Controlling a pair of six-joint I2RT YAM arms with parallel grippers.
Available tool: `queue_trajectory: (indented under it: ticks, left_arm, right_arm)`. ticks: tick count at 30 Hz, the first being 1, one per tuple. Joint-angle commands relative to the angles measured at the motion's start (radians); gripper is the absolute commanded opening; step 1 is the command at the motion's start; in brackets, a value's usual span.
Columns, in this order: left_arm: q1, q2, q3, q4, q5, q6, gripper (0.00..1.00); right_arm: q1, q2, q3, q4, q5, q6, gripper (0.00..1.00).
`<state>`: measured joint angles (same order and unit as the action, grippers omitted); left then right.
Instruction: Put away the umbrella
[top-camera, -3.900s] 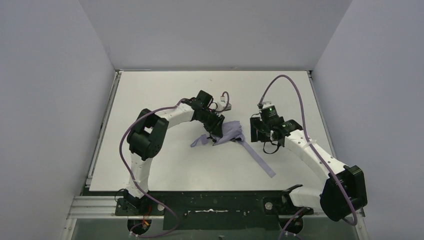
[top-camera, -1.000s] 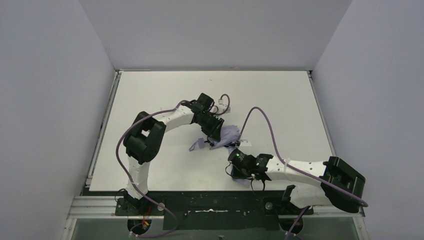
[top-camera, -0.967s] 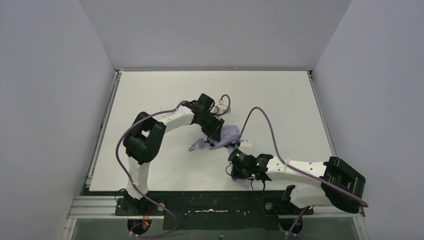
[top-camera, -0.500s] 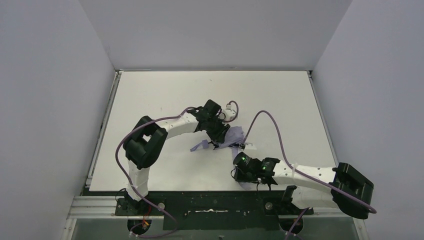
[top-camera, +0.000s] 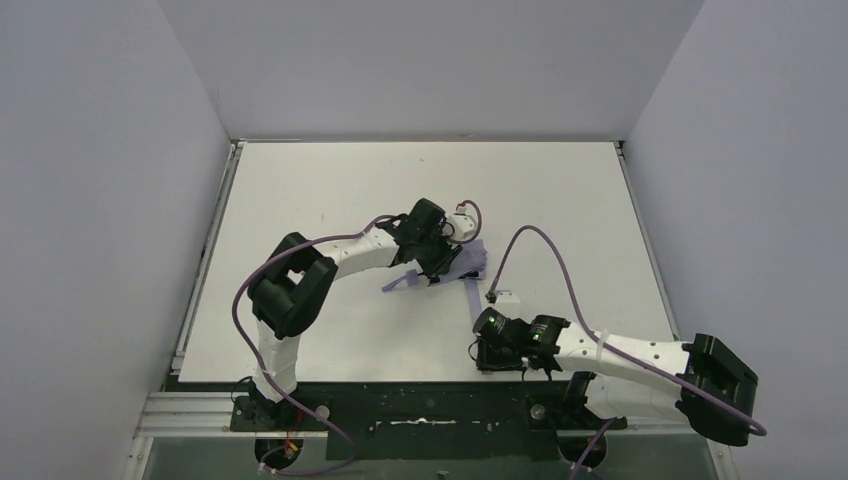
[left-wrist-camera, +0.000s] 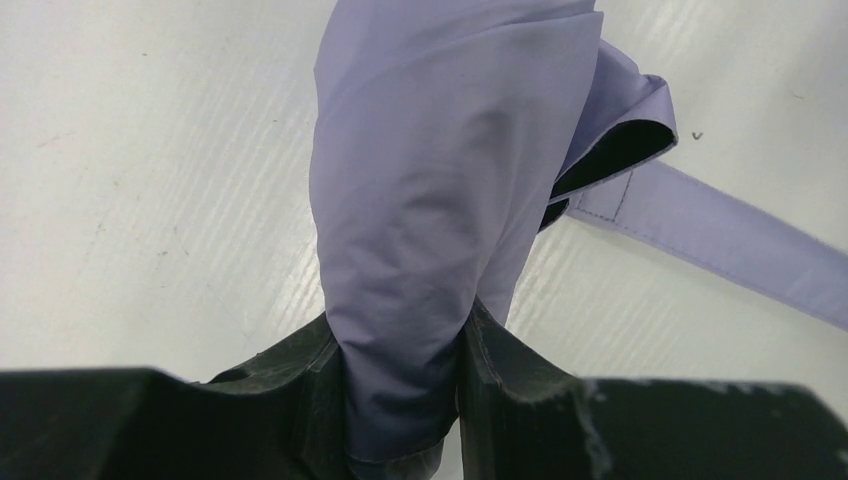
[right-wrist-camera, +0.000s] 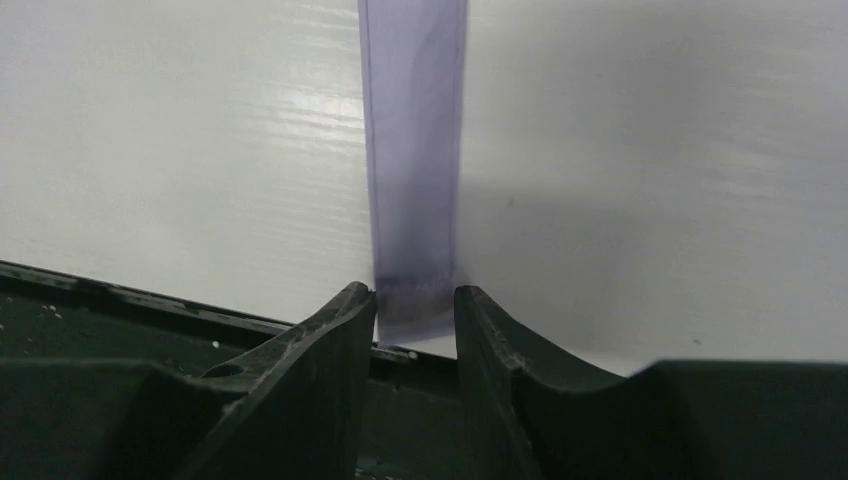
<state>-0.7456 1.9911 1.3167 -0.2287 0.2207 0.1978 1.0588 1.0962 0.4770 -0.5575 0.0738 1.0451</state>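
1. Your left gripper (left-wrist-camera: 400, 345) is clamping the umbrella (left-wrist-camera: 440, 180); both fingers are squeezing the bunched lavender canopy between them.
2. The umbrella is lying folded on the white table (top-camera: 330, 180), around the middle of it and slightly right of centre in the overhead view, under your left wrist.
3. In the left wrist view a fold of the canopy is turning outward and showing its black inside (left-wrist-camera: 612, 152).
4. The lavender strap (left-wrist-camera: 720, 240) is running from that fold flat across the table toward the near edge.
5. Your right gripper (right-wrist-camera: 415, 300) is sitting low at the near edge of the table, well apart from the left one.
6. Its jaws are standing parted. The end of the strap is lying flat in the gap, its edges just beside the finger (right-wrist-camera: 340, 330) on each side, and nothing is looking pinched.
7. Below those fingers the dark frame (right-wrist-camera: 100, 300) at the table's near edge is showing.
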Motion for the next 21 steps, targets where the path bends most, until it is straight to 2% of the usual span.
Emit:
queue_trajectory:
  ticks: [1, 4, 9, 11, 16, 21]
  left_arm:
    - [0.004, 0.042, -0.048, 0.003, -0.169, 0.080, 0.00]
    - [-0.007, 0.035, -0.061, 0.014, -0.183, 0.103, 0.00]
    - [-0.022, 0.023, -0.084, 0.041, -0.200, 0.132, 0.00]
    - [-0.030, 0.022, -0.088, 0.043, -0.210, 0.139, 0.00]
    - [-0.061, 0.016, -0.105, 0.058, -0.246, 0.170, 0.00]
    - [-0.094, 0.017, -0.126, 0.078, -0.275, 0.216, 0.00]
  right_arm:
    - [0.014, -0.093, 0.126, -0.232, 0.134, -0.089, 0.43]
    - [0.011, -0.160, 0.233, -0.339, 0.310, -0.127, 0.54]
    - [-0.061, -0.259, 0.295, -0.336, 0.547, -0.174, 0.57]
    - [-0.158, -0.273, 0.315, -0.278, 0.538, -0.241, 0.58]
    - [-0.504, -0.246, 0.359, -0.145, 0.414, -0.397, 0.60]
    - [-0.735, -0.178, 0.295, 0.248, 0.226, -0.583, 0.62]
